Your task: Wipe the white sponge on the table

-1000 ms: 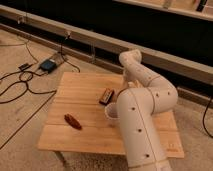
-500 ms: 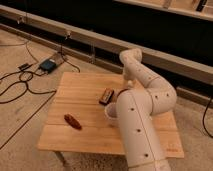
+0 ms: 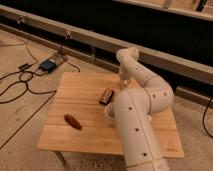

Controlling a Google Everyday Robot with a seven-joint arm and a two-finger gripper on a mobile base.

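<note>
Just clamped shut: gripper [image 3: 122, 82] at table [image 3: 82, 100] 1 o'clock edge; white sponge unseen, probably grasped, wiping next.

Speckled floor [image 3: 22, 147] — dark wall [image 3: 150, 30]

White arm [image 3: 150, 97], jaws at far edge of pale wooden table [image 3: 82, 97].

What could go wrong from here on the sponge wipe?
1. The gripper is shut by the far edge of the table, yet no white sponge shows in it: it may be holding nothing.
2. The arm hides part of the top; the whitish object peeking out beside it could get knocked.
3. The dark packet lies near any wipe path.
</note>
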